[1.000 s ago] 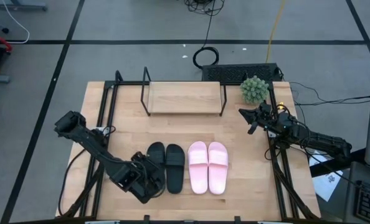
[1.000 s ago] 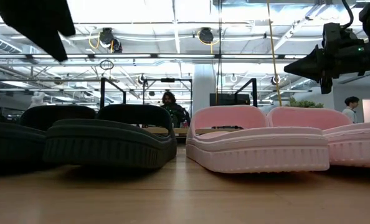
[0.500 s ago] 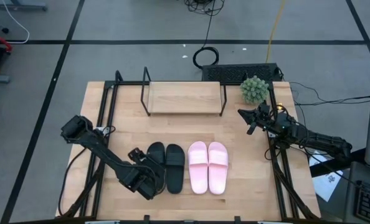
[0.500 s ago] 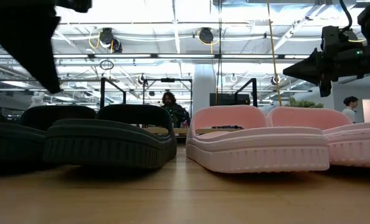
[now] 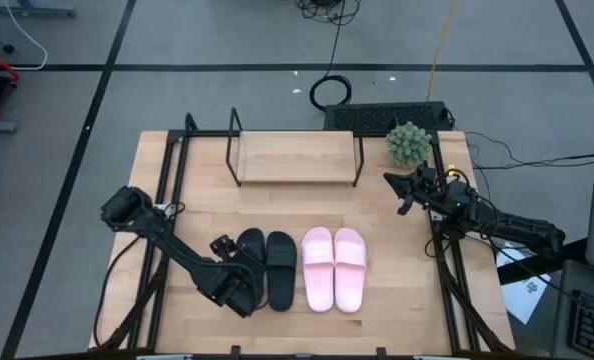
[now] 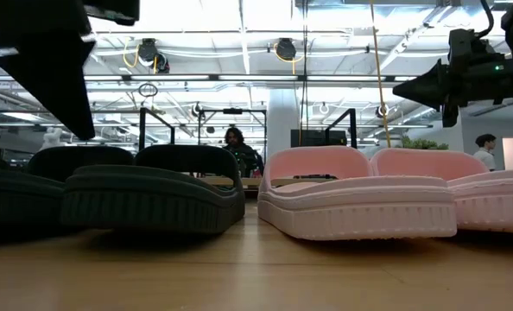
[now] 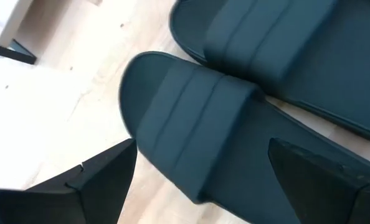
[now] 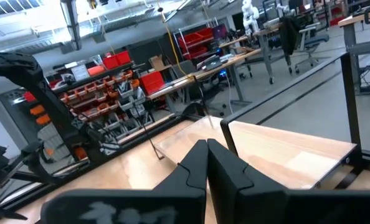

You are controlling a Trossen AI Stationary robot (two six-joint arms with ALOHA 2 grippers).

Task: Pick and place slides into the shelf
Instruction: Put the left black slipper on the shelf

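Two black slides and two pink slides lie side by side, soles down, near the table's front. The shelf stands at the far middle with its board bare. My left gripper is open just above the far half of the left black slide. Its fingers hang above that slide without touching it. It hangs above the slides in the low view. My right gripper is shut and empty, held in the air at the table's right.
A small green potted plant stands at the far right corner, next to my right arm. Black frame rails run along the table's left and right sides. Bare wood lies between the slides and the shelf.
My left gripper has moved a little toward the table's far side above the left black slide and come down lower over it, staying open. The slides and my right arm have kept still.
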